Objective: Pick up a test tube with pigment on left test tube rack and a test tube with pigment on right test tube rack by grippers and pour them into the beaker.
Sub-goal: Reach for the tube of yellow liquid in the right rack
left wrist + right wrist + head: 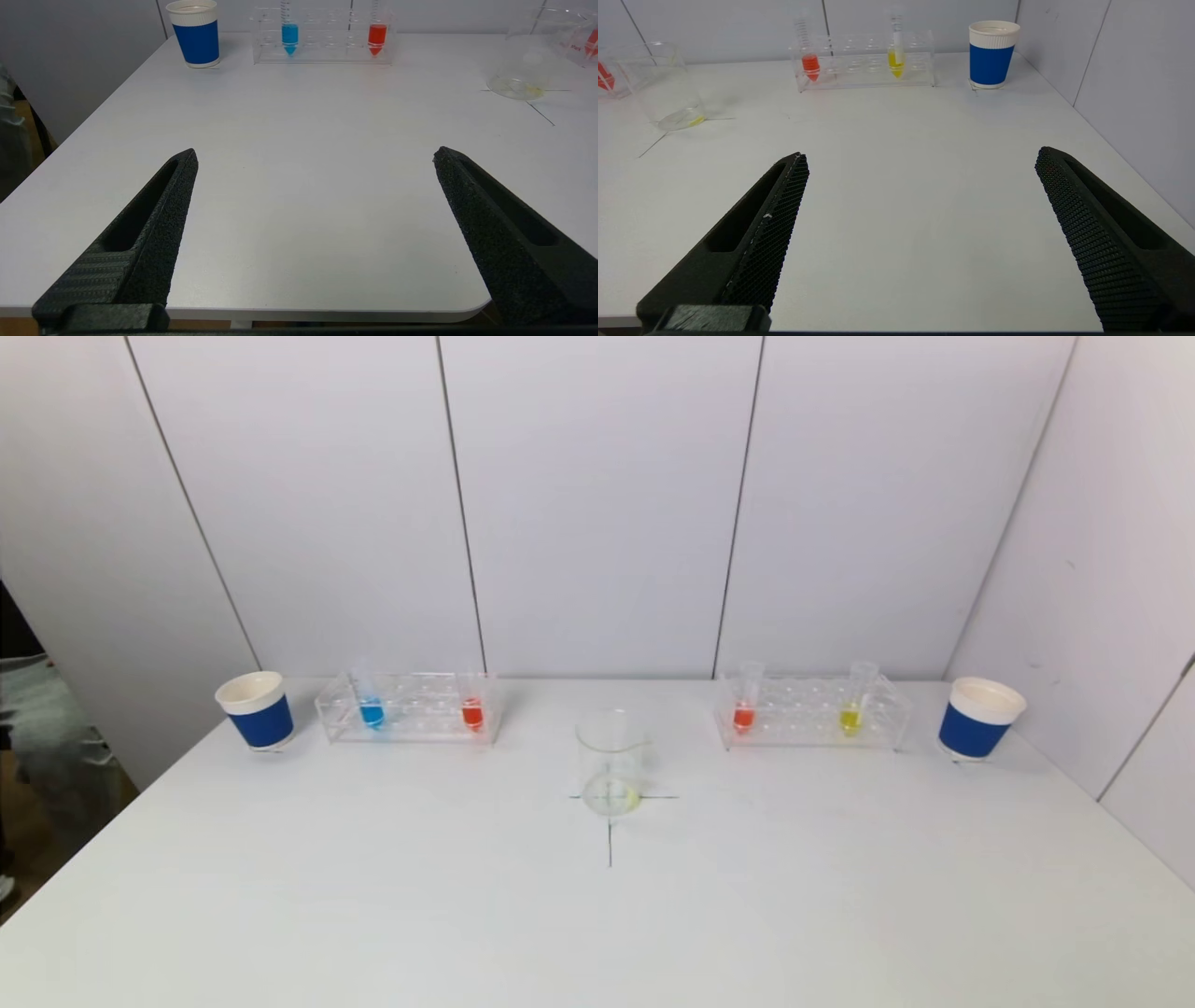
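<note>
Left gripper and right gripper: both empty, jaws spread wide, at the near table edge, out of the head view. Nothing picked yet; step in hand is the approach.

From the beaker at table centre: left rack at 10 o'clock holds blue tube and red tube; right rack at 2 o'clock holds red-orange tube and yellow tube.

Next, as I judge: each arm reaches forward to a tube's upper part.

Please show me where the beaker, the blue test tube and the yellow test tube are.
beaker [611, 761]: head view, on its glass wall.
blue test tube [289, 35]: left wrist view, on its blue pigment.
yellow test tube [896, 60]: right wrist view, on its yellow pigment.
</note>
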